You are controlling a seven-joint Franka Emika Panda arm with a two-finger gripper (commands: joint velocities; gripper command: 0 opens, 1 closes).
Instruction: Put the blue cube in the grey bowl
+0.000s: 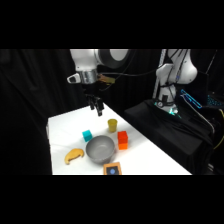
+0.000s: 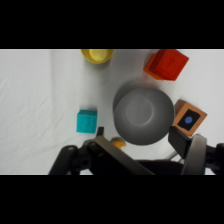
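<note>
Blue cube (image 1: 87, 135): a small teal block resting flat on the white bench (image 1: 150, 160), just beside the grey bowl (image 1: 100, 149) on the bowl's far-left side in the side view; in the wrist view it (image 2: 86, 121) sits left of the bowl with a strip of bare bench between them.
Handling, judged: it looks rigid, light and smooth-faced, unlikely to deform or break; its flat parallel sides invite a pinch across two opposite faces near mid-height, square to the faces so it does not twist out.
Grey bowl: round, metallic-looking, empty as far as its interior shows, the widest item present (image 2: 142, 113).
Hand (image 1: 97, 108): raised above the bench, behind the cluster of objects, carrying nothing; its fingers stand wide apart.
Cube relative to hand: below and slightly nearer the camera in the side view, well apart vertically; the wrist view puts the cube just beyond the left end of the dark linkage.
Neighbours: yellow cup (image 1: 112, 124), orange-red cube (image 1: 122, 140), dark tile with a blue dot (image 1: 113, 170), and a yellow, banana-like item (image 1: 74, 156).
Step, judged: approach; the cube is not yet grasped.
</note>
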